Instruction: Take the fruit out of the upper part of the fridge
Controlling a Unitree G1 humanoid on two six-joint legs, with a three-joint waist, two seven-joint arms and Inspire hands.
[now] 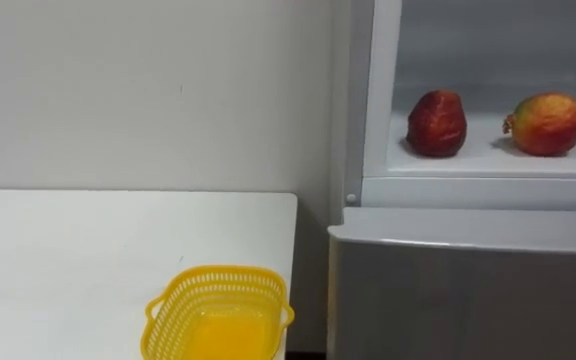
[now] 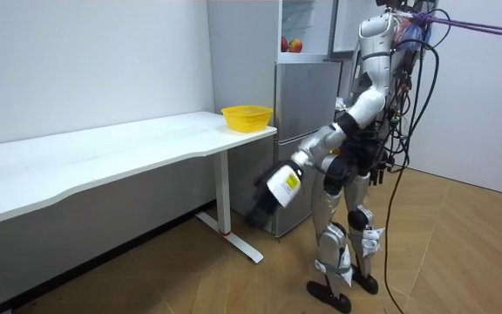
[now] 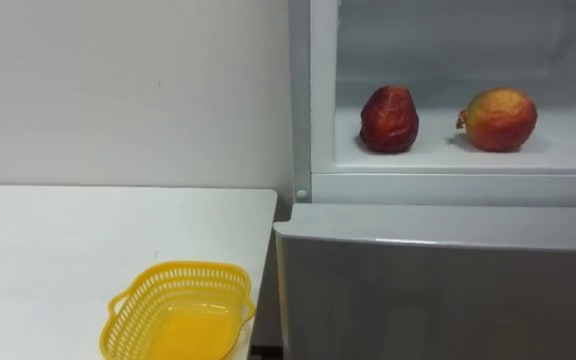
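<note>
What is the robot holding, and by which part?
Nothing I can see. The dark red fruit and the orange-red fruit sit on the fridge shelf. Its left hand hangs low, too far off to be sure.

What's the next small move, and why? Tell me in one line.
Likely raise the left hand, low beside the lower door, toward the dark red fruit in the open upper fridge: it and the red-yellow fruit lie on the shelf, and the yellow basket looks empty.

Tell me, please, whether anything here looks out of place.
Nothing stands out: the dark red fruit and the red-yellow fruit sit apart on the upper fridge shelf; the yellow basket stands upright near the table edge.
</note>
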